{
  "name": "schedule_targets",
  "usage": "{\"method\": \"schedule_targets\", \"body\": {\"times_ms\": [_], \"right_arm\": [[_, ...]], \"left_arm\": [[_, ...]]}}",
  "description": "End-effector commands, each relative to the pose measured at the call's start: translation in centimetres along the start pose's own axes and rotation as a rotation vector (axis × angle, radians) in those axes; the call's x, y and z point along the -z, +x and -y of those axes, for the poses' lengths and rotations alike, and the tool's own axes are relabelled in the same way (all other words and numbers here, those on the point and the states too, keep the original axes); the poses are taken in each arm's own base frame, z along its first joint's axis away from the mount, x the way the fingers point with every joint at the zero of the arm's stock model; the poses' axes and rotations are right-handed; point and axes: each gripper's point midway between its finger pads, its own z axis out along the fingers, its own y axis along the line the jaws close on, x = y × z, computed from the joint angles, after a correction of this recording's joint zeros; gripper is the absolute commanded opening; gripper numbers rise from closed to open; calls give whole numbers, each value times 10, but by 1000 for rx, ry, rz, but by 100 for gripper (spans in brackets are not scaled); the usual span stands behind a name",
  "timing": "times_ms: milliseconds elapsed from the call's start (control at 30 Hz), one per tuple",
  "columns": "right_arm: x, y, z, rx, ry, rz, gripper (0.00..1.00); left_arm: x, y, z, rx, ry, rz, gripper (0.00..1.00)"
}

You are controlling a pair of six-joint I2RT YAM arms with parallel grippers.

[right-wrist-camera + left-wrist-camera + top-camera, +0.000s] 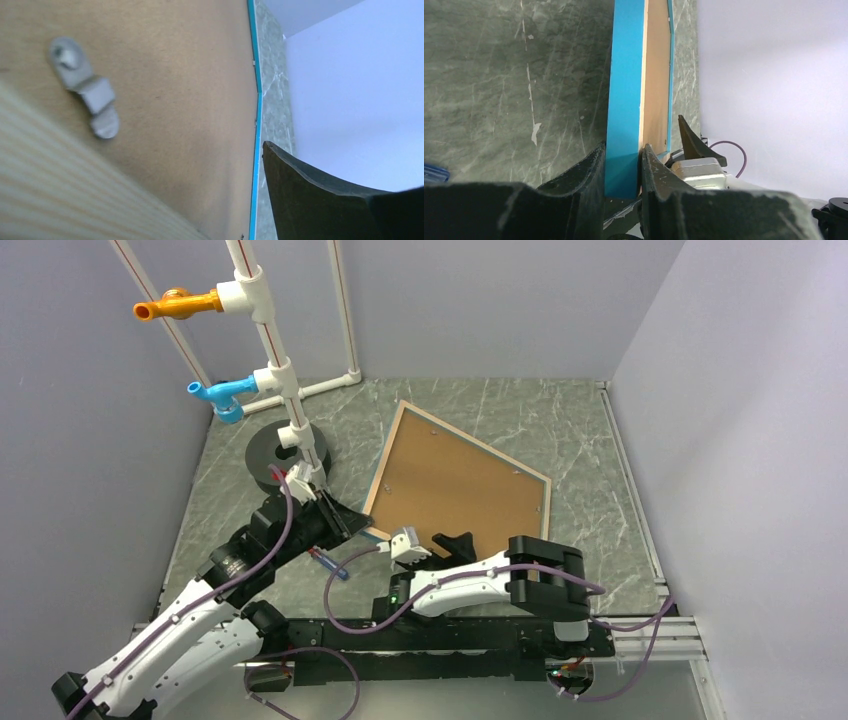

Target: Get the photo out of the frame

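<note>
Step in hand: passing the frame from the left gripper to the right.

- The frame (475,442) is held back-up above the worktop (570,420), brown backing board (455,485) in place.
- The photo is not visible, presumably under the board.
- Left gripper (624,167): jaws clamped on the frame's turquoise edge.
- Right gripper (455,543): at the near edge. Its jaws stand open.

Next move: close the right gripper on the frame's edge, then let go with the left.

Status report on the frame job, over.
Left end effector shut on frame edge. Right end effector open at backing board. Photo not visible; metal clip on board.
</note>
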Motion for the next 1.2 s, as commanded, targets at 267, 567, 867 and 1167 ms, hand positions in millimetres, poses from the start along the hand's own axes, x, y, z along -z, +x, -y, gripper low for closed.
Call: {"method": "schedule_targets", "body": {"times_ms": [267, 567, 867, 1167], "right_arm": [[10, -39, -8, -217, -302, 75, 30], [2, -45, 31, -213, -187, 68, 0], [9, -73, 44, -303, -441, 82, 0], [-1, -100, 74, -392, -597, 66, 0]], "left_arm": [[8, -18, 13, 18, 50, 88, 0], [10, -14, 11, 19, 63, 79, 32], [57, -31, 20, -81, 109, 173, 90], [109, -61, 2, -151, -33, 308, 98]]}}
